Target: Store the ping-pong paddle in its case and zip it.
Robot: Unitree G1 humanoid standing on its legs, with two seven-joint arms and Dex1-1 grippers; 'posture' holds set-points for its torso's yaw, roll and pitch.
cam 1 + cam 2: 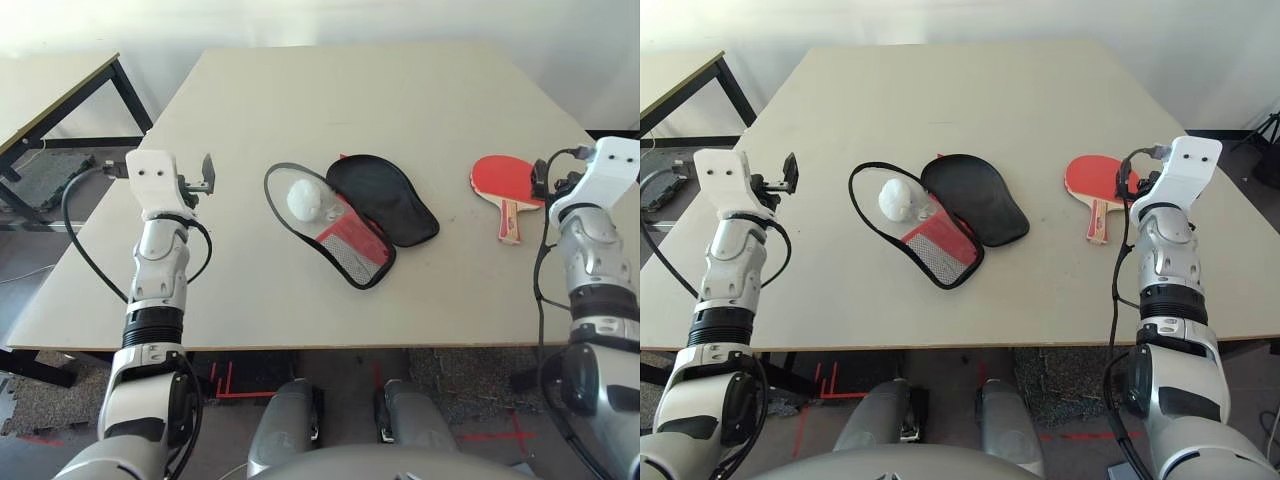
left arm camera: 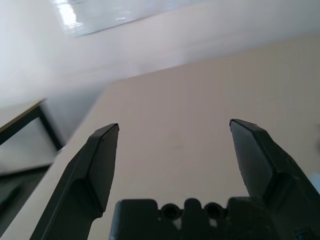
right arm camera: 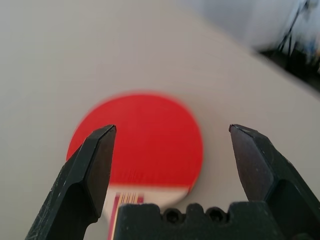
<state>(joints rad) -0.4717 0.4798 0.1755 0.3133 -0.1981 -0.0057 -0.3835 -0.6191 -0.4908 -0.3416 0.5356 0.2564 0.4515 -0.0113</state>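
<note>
Paddle (image 1: 503, 180): right, flat on table (image 1: 420, 100).
Case (image 1: 355, 215): middle, unzipped.
Left claw (image 2: 172, 150): wide open, empty.
Right claw (image 3: 172, 150): wide open, empty, over paddle.

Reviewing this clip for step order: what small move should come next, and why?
Probably lower the right gripper onto the ping-pong paddle: its jaws stand open just over the red face, nothing held, and the case lies unzipped mid-table.

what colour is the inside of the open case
Black lining inside the case, clearest in the left eye view.
</note>
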